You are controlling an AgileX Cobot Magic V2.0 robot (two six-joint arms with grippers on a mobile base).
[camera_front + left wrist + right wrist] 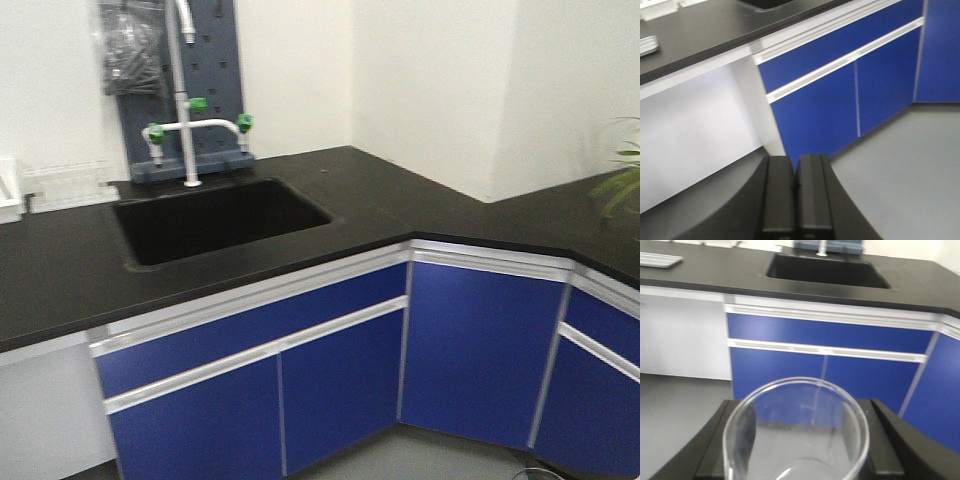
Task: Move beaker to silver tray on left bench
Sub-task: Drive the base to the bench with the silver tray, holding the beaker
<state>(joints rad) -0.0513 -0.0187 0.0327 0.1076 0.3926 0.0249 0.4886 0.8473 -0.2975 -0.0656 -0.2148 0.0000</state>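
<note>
Our right claw point(801, 407) grasps the beaker point(795, 440) upright between its black fingers, well short of the left bench point(825, 335) — we judge the carry calls for a level wrist and a slow approach toward the silver tray point(657, 260), which lies in front of the white bins on the tabletop point(715, 267). The left claw point(796, 195) hangs clenched and empty. The sink point(215, 215) and its tap point(188, 120) sit nearer — hazards to skirt.

matte black top of the left bench point(400, 200), blue cabinet fronts point(470, 340) edged white, black sink point(215, 220), white tap point(186, 120) with green knobs point(198, 104), grey pegboard point(215, 70) dotted with holes, clear colourless beaker point(790, 440), pale silver tray point(657, 259), grey floor point(910, 170), black left gripper point(795, 167)
</note>
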